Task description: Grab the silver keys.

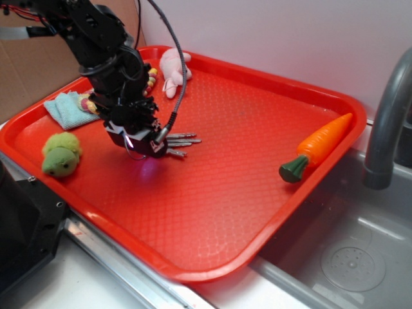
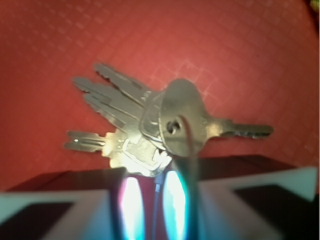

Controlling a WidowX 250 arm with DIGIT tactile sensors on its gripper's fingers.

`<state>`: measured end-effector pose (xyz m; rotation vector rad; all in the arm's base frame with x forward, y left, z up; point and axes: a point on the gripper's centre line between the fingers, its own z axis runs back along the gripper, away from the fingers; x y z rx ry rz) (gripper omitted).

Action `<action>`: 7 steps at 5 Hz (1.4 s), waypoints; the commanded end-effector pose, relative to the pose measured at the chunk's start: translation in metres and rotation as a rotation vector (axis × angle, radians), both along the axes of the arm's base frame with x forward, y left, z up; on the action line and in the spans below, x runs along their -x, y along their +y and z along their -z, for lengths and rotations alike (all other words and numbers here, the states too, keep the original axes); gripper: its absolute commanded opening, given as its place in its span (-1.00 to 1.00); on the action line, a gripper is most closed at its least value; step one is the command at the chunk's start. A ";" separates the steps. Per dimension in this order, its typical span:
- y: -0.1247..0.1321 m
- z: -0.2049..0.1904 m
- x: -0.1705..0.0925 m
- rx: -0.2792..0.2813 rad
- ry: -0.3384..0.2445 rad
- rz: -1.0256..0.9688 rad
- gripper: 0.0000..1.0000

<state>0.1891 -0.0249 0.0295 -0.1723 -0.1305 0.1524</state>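
Note:
The silver keys (image 1: 181, 143) lie fanned out on the red tray (image 1: 257, 167), left of its middle. In the wrist view the silver keys (image 2: 150, 120) fill the centre, and their thin wire ring runs down between my two glowing pads (image 2: 131, 202). My gripper (image 1: 145, 147) points down at the left end of the bunch. In the wrist view my gripper (image 2: 154, 200) has its jaws nearly together on the wire ring. The key heads sit right at my fingertips and the blades point away.
On the tray are a green plush toy (image 1: 61, 153) at the left, a blue cloth (image 1: 67, 108) and a pink plush (image 1: 172, 71) at the back left, and a toy carrot (image 1: 318, 147) at the right. A grey faucet (image 1: 386, 122) and a sink (image 1: 347, 257) are right of the tray.

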 end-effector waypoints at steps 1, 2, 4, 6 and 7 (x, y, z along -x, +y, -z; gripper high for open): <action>0.014 -0.040 0.003 -0.026 0.029 0.141 -1.00; 0.034 -0.090 0.016 -0.033 0.066 0.213 -1.00; 0.058 -0.192 0.032 -0.100 0.129 0.055 -1.00; 0.047 -0.261 0.015 -0.174 0.165 0.058 -1.00; 0.043 -0.248 0.007 -0.184 0.182 0.077 -1.00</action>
